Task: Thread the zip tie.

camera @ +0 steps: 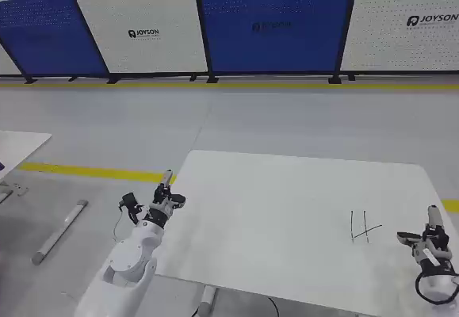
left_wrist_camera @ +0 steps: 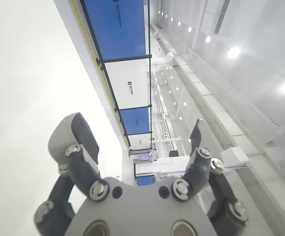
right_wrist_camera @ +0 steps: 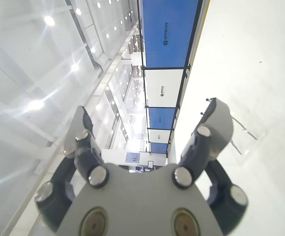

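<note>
Left end effector [left_wrist_camera: 137, 124] and right end effector [right_wrist_camera: 148, 105] both gape wide, empty; three zip ties [camera: 364, 226] lie crossed on table [camera: 277, 214].

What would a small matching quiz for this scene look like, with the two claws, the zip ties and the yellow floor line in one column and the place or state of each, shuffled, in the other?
1. left claw
2. right claw
3. zip ties
4. yellow line

A. lying crossed on the white table
B. open, empty, at the table edge far from the zip ties
C. open, empty, close beside the zip ties
D. painted on the floor

Pairs: 1-B, 2-C, 3-A, 4-D.
</note>
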`<action>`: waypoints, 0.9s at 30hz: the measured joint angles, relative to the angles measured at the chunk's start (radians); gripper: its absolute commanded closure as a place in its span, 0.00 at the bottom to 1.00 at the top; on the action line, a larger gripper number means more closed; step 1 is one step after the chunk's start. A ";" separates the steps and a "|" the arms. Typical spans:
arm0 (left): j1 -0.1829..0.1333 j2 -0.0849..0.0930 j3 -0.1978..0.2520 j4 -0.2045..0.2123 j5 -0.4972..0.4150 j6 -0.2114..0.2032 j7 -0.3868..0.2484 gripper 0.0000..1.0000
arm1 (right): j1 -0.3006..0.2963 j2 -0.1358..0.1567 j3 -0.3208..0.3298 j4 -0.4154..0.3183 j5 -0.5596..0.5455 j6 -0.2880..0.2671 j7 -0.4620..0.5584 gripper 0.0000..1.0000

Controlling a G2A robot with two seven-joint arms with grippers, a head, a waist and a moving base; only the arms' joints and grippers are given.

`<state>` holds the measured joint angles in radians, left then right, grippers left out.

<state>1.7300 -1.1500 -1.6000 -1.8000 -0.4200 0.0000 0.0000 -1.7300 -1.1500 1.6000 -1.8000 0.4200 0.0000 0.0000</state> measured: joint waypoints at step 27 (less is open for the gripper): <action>0.000 0.000 0.000 0.000 0.000 0.000 0.000 0.00 | 0.000 0.000 0.000 0.000 0.000 0.000 0.000 0.00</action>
<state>1.7300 -1.1500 -1.6000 -1.8000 -0.4200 0.0000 0.0000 -1.7300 -1.1500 1.6000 -1.8000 0.4200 0.0000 0.0000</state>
